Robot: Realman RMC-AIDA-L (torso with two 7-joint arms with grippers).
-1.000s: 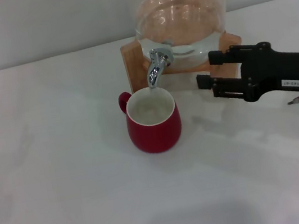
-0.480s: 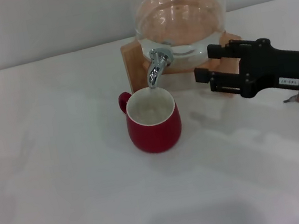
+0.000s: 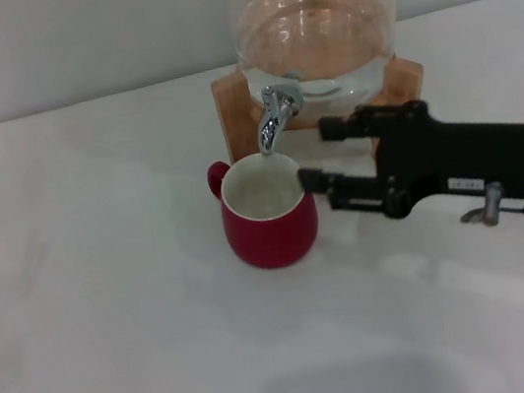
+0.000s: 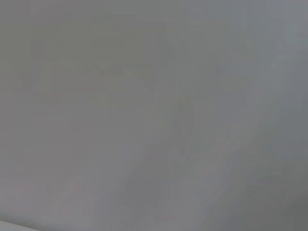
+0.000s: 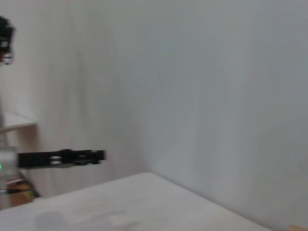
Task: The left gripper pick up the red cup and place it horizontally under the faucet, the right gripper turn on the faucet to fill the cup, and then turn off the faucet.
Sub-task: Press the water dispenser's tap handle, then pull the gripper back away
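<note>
Head view, cup (image 3: pixel 268 211): upright on the table, directly under the faucet (image 3: pixel 275 117), mouth set to catch the stream.
Head view, right gripper (image 3: pixel 321 158): just right of the faucet, fingers apart, likely lined up for the lever.
Left wrist view: blank grey; left gripper unseen, state unknown.
Right wrist view: mostly wall, table top below; a dark arm far off.
</note>
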